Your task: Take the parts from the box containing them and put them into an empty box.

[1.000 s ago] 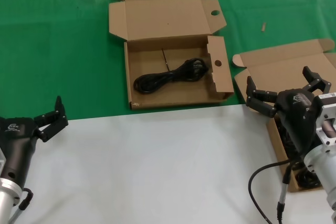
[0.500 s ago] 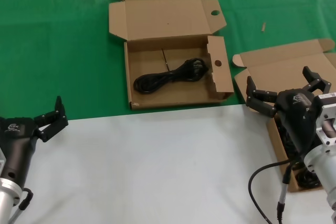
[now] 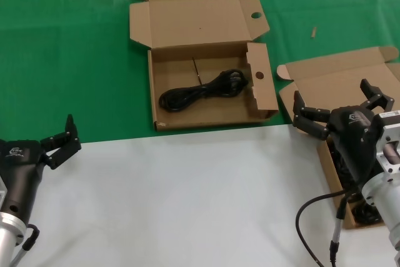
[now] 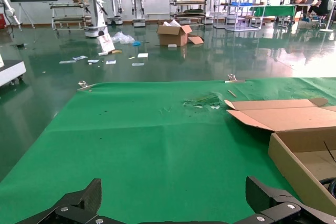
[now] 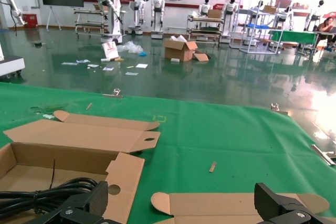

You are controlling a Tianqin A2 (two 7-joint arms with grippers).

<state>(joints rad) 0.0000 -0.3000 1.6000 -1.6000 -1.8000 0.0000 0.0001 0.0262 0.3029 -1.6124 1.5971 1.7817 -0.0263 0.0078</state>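
The right gripper (image 3: pixel 340 109) hangs spread and empty over the plain-lidded box (image 3: pixel 331 85) — poised, I judge, to grab another power cord (image 3: pixel 340 161).

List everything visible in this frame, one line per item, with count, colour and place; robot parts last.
box with round holes: 1, brown cardboard, open, on the green cloth at centre.
power cord: 1, black, coiled, lying inside the box with round holes.
box with plain lid: 1, brown cardboard, open, on the robot's right, partly hidden by the right arm.
cords in the plain-lid box: black, count cannot be told, mostly hidden behind the right arm.
green cloth: 1, green, covers the far part of the table.
white surface: 1, white, near the robot.
left gripper: 1, black, open, at the near left edge, holding nothing.
right gripper: 1, black, open, above the box with plain lid, holding nothing.
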